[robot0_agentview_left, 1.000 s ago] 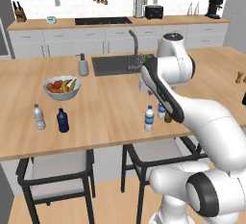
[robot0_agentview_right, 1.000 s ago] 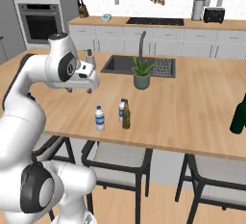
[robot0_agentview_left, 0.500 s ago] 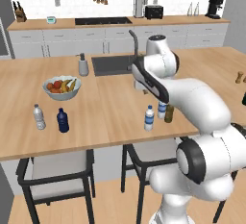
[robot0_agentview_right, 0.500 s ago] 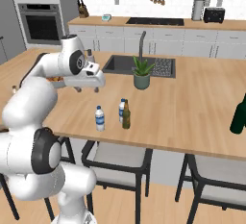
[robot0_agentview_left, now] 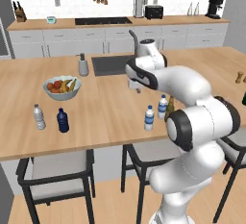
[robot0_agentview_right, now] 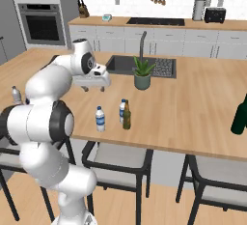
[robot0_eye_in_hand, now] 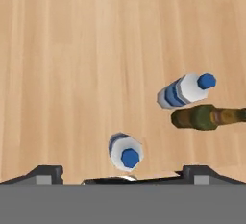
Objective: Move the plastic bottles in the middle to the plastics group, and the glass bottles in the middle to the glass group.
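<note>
Two dark fingertips of the end effector (robot0_agentview_right: 94, 88) are seen spread wide apart, nothing between them, held above the wooden counter (robot0_agentview_right: 202, 98) on the far side of the middle cluster. Just below the end effector, toward the near edge, two plastic bottles are stood upright: one water bottle (robot0_agentview_right: 100, 119) to the left, the other water bottle (robot0_agentview_right: 123, 110) right beside the olive-brown glass bottle (robot0_agentview_right: 127, 115), the two appearing to touch or nearly so. In the hand view, the nearer water bottle (robot0_eye_in_hand: 125, 151) is seen from above, with the second one (robot0_eye_in_hand: 186, 90) and the glass bottle (robot0_eye_in_hand: 211, 117) further off side by side. Well to the left, near the front edge, the pale-labelled clear bottle (robot0_agentview_left: 38, 117) and the navy-blue bottle (robot0_agentview_left: 62, 120) are stood close together. Far to the right, the blackish-green bottle (robot0_agentview_right: 239, 113) is partly cut by the frame edge. A fruit bowl (robot0_agentview_left: 61, 88), a soap dispenser (robot0_agentview_left: 83, 65), a sink (robot0_agentview_right: 126, 64) and a potted plant (robot0_agentview_right: 143, 72) are set further back.
</note>
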